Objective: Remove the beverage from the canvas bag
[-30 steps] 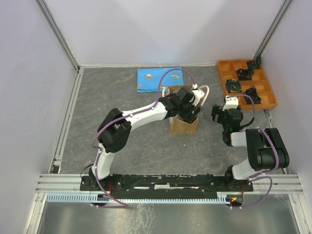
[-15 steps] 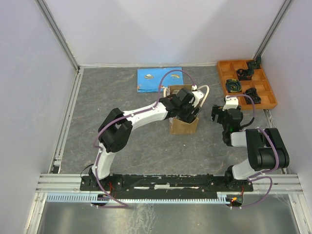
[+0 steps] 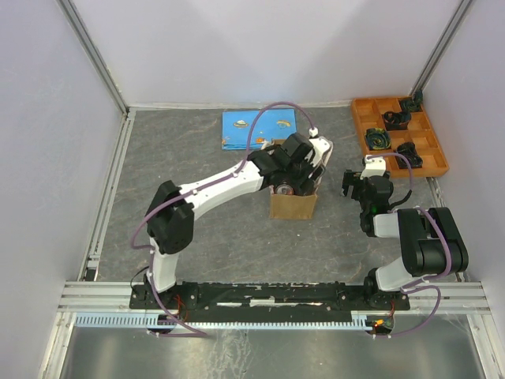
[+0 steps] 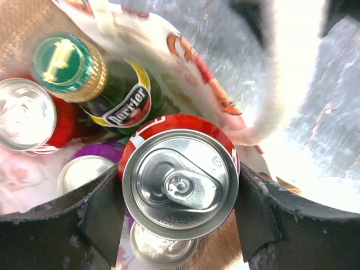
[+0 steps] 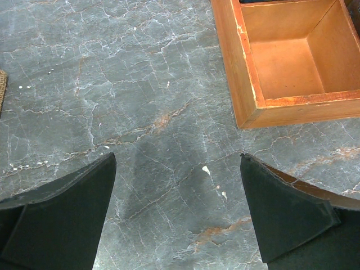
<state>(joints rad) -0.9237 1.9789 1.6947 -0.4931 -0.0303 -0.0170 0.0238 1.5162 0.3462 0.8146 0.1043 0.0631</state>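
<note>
Red silver-topped can (image 4: 180,183) clamped between left fingers (image 4: 104,211); right fingers (image 5: 56,214) spread, empty.

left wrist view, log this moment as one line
left end effector: shut on red can, inside canvas bag | right end effector: open above table | status: can not yet clear of bag

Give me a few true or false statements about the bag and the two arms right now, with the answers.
1. The left hand is clamped on a red can. True.
2. The green Perrier bottle lies outside the canvas bag. False: it stands inside the bag, beside other cans.
3. The right hand is open and holds nothing. True.
4. The orange tray sits in the far left corner. False: it is in the far right corner.
</note>
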